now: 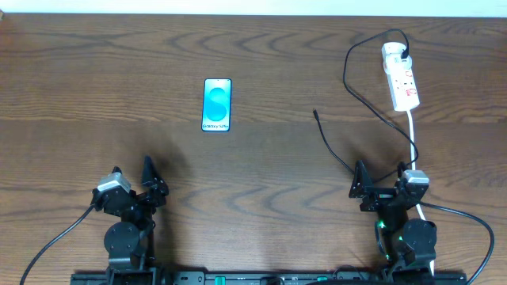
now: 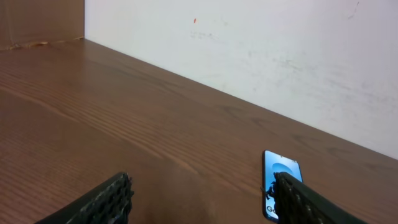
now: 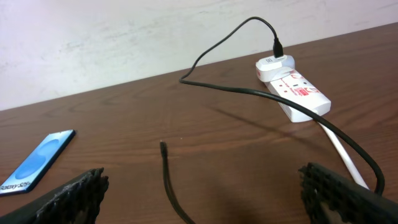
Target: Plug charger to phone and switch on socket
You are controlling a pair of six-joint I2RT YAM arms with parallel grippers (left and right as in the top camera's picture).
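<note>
The phone [image 1: 217, 104] lies flat at the table's middle left, blue screen up; it shows too in the left wrist view [image 2: 278, 177] and the right wrist view [image 3: 38, 161]. The white socket [image 1: 401, 77] sits at the back right, the charger's black plug [image 1: 405, 54] in its far end. From there the charger cable [image 1: 352, 87] loops left, runs forward, and its free connector tip [image 1: 315, 113] rests on the wood [image 3: 163, 145]. My left gripper [image 1: 135, 184] stays open near the front left, well short of the phone. My right gripper [image 1: 379, 180] stands open at the front right, over the cable [image 3: 171, 190].
A thick white cord [image 1: 413, 138] runs from the socket toward the right arm's base. A pale wall [image 2: 261, 56] backs the table's far edge. Brown wooden tabletop [image 1: 261, 166] lies between the phone and the cable.
</note>
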